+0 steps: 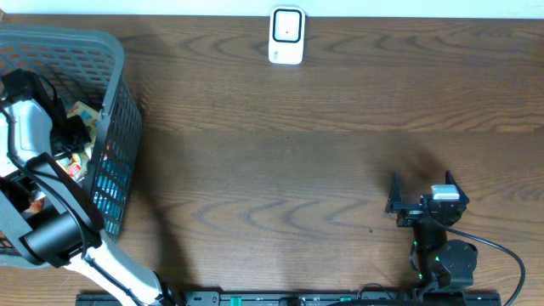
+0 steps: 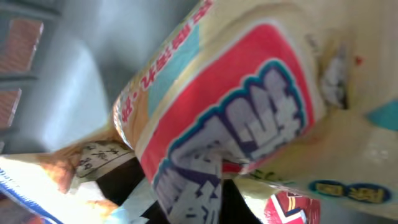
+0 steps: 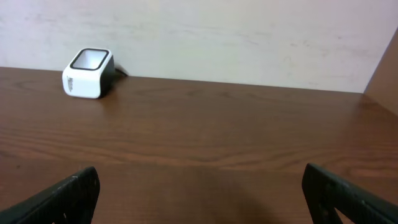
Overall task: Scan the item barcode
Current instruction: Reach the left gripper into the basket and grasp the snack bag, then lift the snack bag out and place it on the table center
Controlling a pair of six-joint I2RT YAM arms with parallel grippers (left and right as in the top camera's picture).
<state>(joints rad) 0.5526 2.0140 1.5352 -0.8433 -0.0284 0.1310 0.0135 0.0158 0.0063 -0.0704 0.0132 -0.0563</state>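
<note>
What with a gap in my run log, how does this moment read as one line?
left gripper: shut on snack packet in basket | right gripper: open, empty | scanner: untouched | stage: pick, scan pending

The dark brown desk shows wavy wood grain. The grey plastic lattice basket has an open grid pattern. The small white barcode scanner has a dark window. The pale yellow snack packet carries a red rounded panel with blue, white-edged lettering and a teal band with red script. The right tool is black.
</note>
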